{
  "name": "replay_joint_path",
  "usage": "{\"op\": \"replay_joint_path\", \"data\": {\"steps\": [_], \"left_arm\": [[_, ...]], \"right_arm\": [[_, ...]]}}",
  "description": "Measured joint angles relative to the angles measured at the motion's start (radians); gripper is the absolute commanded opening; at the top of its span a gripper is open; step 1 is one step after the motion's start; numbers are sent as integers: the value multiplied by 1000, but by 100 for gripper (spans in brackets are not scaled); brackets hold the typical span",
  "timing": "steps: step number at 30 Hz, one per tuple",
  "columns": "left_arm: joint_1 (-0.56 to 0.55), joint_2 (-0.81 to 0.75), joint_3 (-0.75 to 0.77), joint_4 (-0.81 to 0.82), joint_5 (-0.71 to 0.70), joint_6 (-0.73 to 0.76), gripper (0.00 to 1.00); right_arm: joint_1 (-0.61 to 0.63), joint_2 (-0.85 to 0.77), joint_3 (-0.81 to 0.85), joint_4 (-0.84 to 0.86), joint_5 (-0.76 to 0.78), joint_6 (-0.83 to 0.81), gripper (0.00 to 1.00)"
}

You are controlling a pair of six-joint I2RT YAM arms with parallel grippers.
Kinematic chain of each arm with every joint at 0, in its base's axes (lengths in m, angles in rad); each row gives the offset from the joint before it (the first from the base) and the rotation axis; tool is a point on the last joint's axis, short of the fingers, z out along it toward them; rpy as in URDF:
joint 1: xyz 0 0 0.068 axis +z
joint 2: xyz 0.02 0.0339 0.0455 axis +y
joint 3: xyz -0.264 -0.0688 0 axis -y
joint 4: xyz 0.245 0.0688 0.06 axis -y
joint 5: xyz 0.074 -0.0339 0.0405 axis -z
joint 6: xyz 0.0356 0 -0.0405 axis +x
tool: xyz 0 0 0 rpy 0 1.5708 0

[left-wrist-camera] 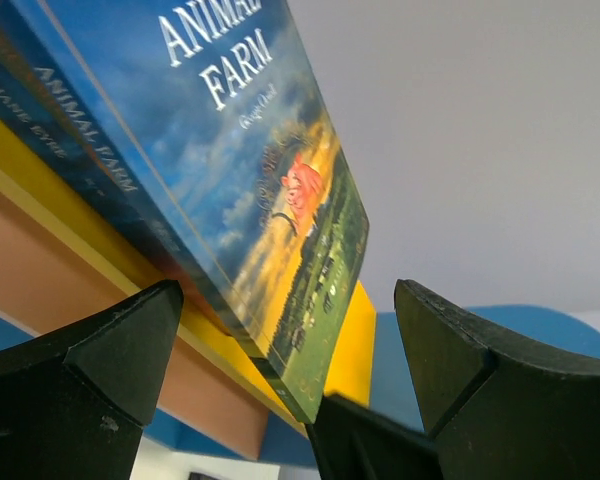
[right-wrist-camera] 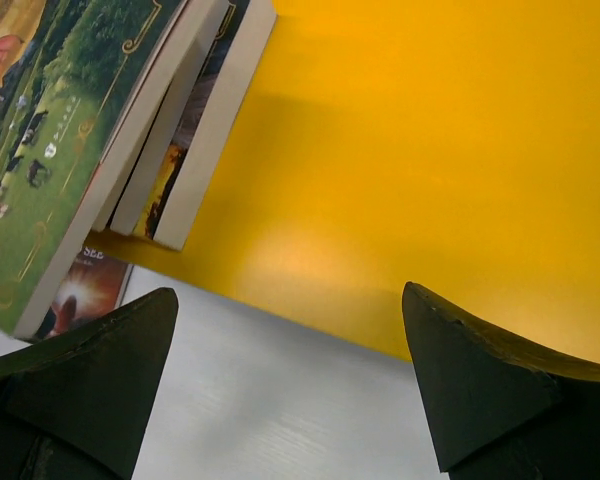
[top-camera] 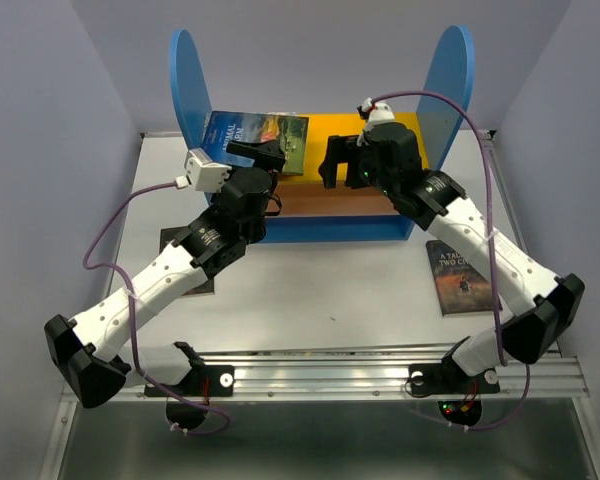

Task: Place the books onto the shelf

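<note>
The shelf (top-camera: 450, 80) stands at the back of the table, with blue side panels and a yellow top board (top-camera: 400, 125). A stack of books lies on the left of that board, with Animal Farm (top-camera: 270, 138) on top. In the left wrist view Animal Farm (left-wrist-camera: 250, 180) rests on a book with a Jane Eyre spine (left-wrist-camera: 20, 110). My left gripper (top-camera: 255, 152) is open just in front of the stack's edge, holding nothing. My right gripper (top-camera: 332, 160) hangs open over the bare yellow board (right-wrist-camera: 410, 150), and the stack (right-wrist-camera: 70, 150) is at its upper left.
One dark book (top-camera: 463, 277) lies flat on the table right of the shelf, beside my right arm. Another dark book (top-camera: 180, 255) lies partly under my left arm. Below the yellow board's edge a further cover (right-wrist-camera: 85, 285) peeks out. A brown lower board (top-camera: 330, 200) sits above the blue base (top-camera: 330, 230).
</note>
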Motion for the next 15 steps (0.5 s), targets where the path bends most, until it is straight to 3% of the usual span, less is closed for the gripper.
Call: {"op": "replay_joint_path", "data": {"steps": [7, 15], "left_arm": [[8, -9, -3, 62, 115, 120, 99], [32, 9, -3, 77, 192, 179, 99]], "right_arm": [[0, 165, 154, -2, -1, -77, 100], [0, 230, 251, -3, -9, -140, 100]]}}
